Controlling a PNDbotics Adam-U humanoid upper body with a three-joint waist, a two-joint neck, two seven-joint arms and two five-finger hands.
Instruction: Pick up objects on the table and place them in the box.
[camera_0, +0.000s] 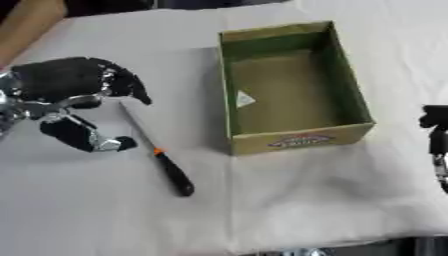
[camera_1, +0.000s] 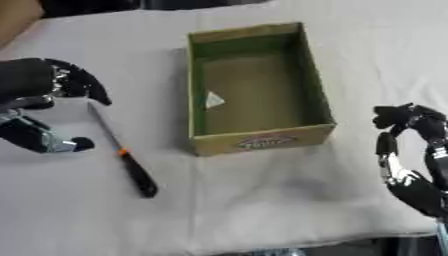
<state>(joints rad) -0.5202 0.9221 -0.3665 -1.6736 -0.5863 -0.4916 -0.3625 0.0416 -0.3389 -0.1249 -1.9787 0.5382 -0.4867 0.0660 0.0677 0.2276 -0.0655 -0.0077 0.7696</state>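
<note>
A screwdriver (camera_0: 157, 150) with a black handle, an orange collar and a thin metal shaft lies on the white cloth, left of the box. The open cardboard box (camera_0: 297, 140) has green inner walls and a small white scrap (camera_0: 245, 99) on its floor. My left hand (camera_0: 74, 100) hovers at the left, just beside the shaft's tip, fingers curved over it and thumb below, holding nothing. At the right edge my right hand (camera_1: 411, 150) hovers with fingers up and relaxed, away from the box.
A white cloth (camera_0: 306, 200) covers the table, with its front edge near the bottom of the view. A person's arm (camera_0: 26, 25) shows at the far left corner.
</note>
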